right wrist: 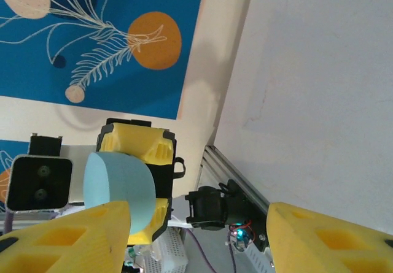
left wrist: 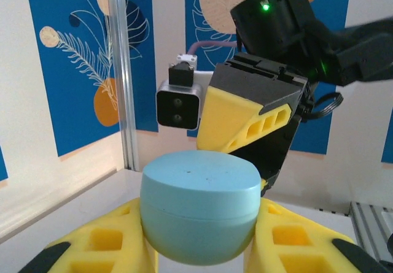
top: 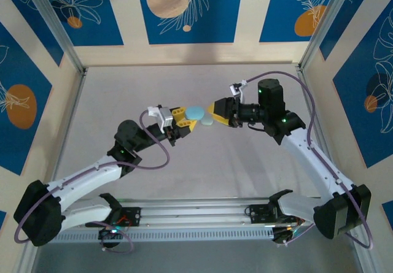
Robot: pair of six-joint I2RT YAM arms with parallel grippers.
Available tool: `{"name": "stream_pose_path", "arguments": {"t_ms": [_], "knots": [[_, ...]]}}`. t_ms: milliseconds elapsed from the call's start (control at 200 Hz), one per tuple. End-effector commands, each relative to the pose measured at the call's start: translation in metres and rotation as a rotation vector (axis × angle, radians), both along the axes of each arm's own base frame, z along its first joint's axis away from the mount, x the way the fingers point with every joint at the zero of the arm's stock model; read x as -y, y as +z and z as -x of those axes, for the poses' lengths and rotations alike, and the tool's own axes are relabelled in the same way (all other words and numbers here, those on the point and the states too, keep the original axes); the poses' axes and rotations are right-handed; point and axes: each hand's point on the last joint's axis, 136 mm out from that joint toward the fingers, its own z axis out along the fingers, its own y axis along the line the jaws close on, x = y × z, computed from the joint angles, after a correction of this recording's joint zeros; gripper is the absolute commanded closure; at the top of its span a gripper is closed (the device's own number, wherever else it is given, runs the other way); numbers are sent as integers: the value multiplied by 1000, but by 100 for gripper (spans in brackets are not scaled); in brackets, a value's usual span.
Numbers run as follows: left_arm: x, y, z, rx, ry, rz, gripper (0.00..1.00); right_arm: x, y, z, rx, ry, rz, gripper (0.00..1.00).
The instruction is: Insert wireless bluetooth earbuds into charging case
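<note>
Here, seen from above, the left arm rises from its base at the near left corner and reaches up and rightward to the middle of the table (top: 245,175), its elbow bent. The left gripper (top: 189,118) is clamped on a pale blue charging case (top: 195,112), one yellow finger pressed against each side. In the left wrist view the charging case is a smooth, rounded pebble sitting squarely between the two yellow fingers (left wrist: 110,242). A thin seam runs around its middle and the lid is down, so whatever is inside is hidden.

Just to the right of the case is the right gripper (top: 210,115), pointing left toward it, tip to tip with the left one. Its yellow fingers are spread apart and hold nothing. From the top view it is hard to say whether they touch the case. In the right wrist view the two fingers (right wrist: 73,236) stand wide at the lower corners, and the blue case shows beyond them at lower left, gripped by the other tool. The right arm comes from its base at the near right corner, climbs along the right side, then bends sharply leftward at the wrist.
</note>
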Motion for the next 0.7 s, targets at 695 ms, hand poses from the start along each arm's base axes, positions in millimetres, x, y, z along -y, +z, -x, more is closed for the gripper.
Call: {"name": "stream_pose_path", "arguments": {"t_ms": [695], "knots": [[6, 23, 10, 27, -71, 85, 73, -45, 32, 21, -44, 254, -115, 47]]}}
